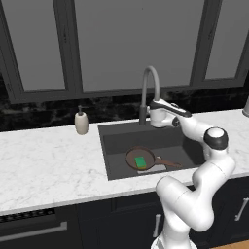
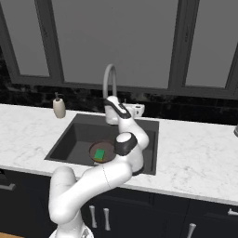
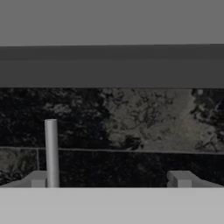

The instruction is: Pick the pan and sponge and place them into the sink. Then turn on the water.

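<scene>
Inside sink (image 1: 113, 146), pan (image 1: 137, 156) handle points right.

Your arm (image 1: 194, 194) is built of glossy white rounded shells, thick and bulbous low down and slimmer toward the hand. You can see a dark grey cap ringing one joint (image 1: 216, 138), with dark seams where the segments meet. Its white hand (image 1: 160, 114) carries a black strip, and two small grey fingertips (image 3: 179, 178) end it.

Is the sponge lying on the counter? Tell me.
No, the green sponge lies inside the pan, down in the sink.
</scene>
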